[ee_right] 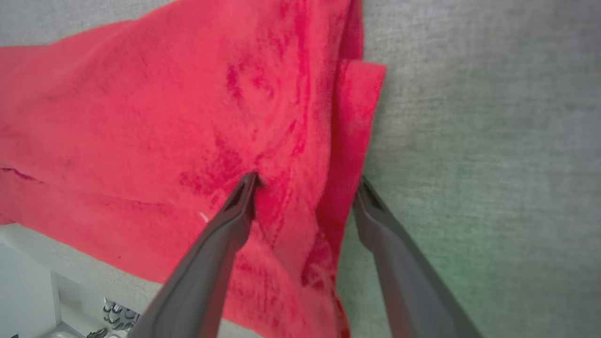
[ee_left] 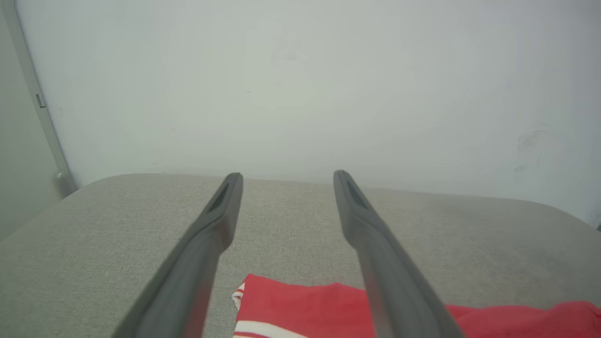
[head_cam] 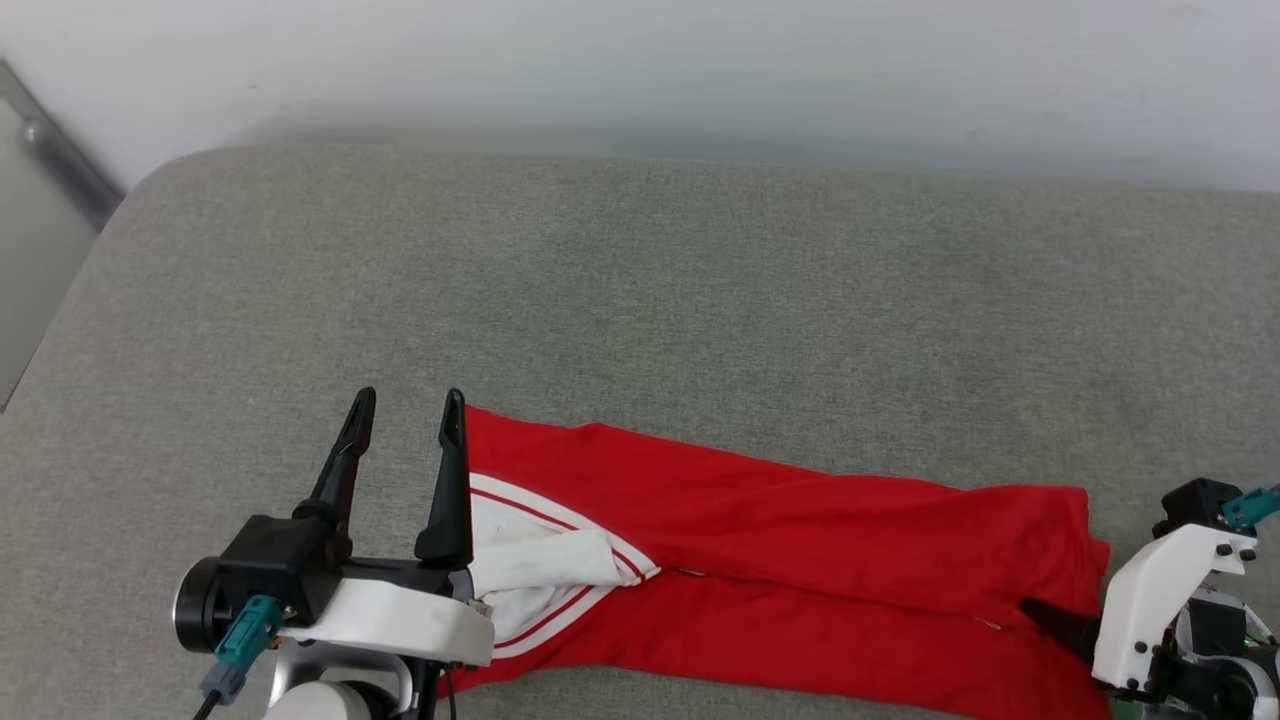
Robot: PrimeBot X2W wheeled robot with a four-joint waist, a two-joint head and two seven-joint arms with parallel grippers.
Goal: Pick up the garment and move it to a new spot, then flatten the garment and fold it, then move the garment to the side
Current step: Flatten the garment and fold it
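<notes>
Along the near edge of the bench (head_cam: 640,280) your garment (head_cam: 800,560) lies folded into a long red strip, with a white sleeve at its left end. The folding looks well along and the move aside remains. Your left gripper (head_cam: 410,397) stands wide and empty. The right wrist view adds what the head view hides — your right gripper (ee_right: 307,180) is wide too, straddling the right hem.

The shirt (head_cam: 800,540) is red, its sleeve (head_cam: 540,562) at lower left white with red-and-white striped trim, the cushion (head_cam: 640,280) flecked grey, the wall (head_cam: 700,70) pale grey-white.
</notes>
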